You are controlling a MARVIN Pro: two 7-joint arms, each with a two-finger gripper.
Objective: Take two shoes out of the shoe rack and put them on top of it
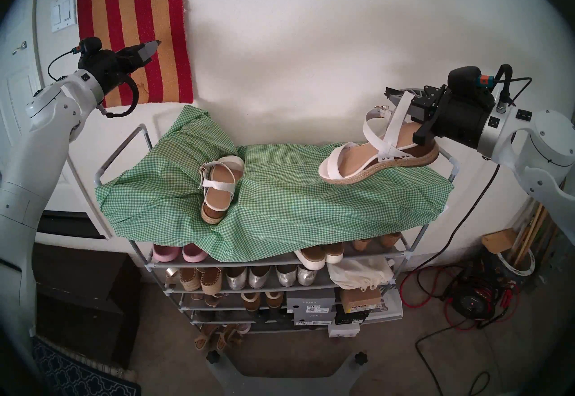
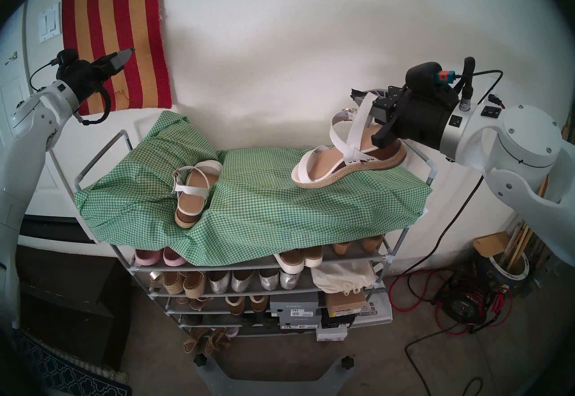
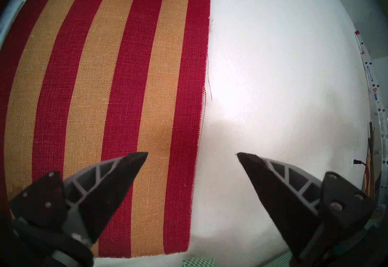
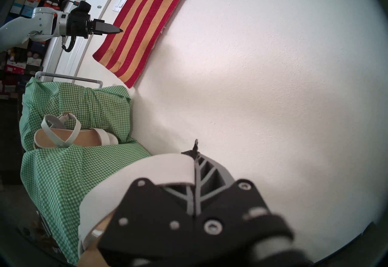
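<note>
Right claw (image 1: 392,96) is clamped on my second sandal's (image 1: 378,162) ankle strap, sole in the air above the cloth (image 1: 295,199) at the rack's (image 1: 452,165) right edge; released carelessly, it may tip off. Left claw (image 1: 149,49) hangs apart, empty; first sandal (image 1: 219,187) lies mid-top.
</note>
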